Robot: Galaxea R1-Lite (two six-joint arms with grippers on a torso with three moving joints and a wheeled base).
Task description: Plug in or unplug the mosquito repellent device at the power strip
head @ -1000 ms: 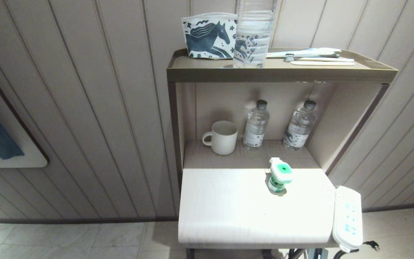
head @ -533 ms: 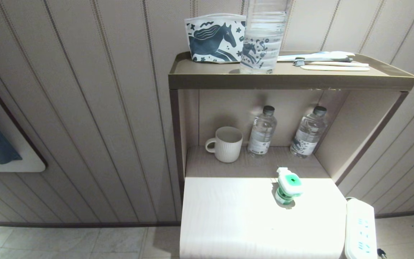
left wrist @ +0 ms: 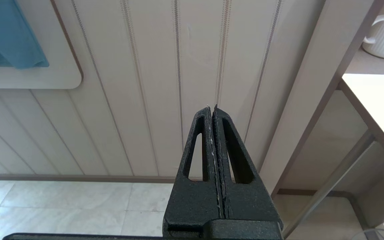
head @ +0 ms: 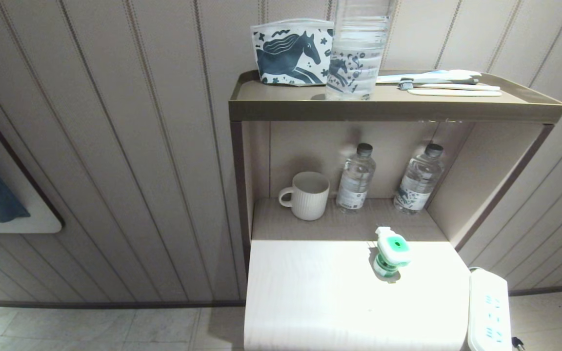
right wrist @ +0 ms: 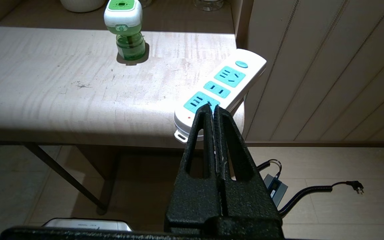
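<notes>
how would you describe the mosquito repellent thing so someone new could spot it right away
Find the pale wooden tabletop under the shelf unit. The mosquito repellent device stands on it alone, apart from the power strip. Unlike the mug and clear bottles behind, it is tiny, white-headed and green.

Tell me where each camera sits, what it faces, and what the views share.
Head: high, looking down at the shelf unit; no arm shows.
Left wrist: behind the shut left claw, facing the panelled wall.
Right wrist: behind the shut right claw, facing the power strip.
Head and right wrist share the mosquito repellent device.
</notes>
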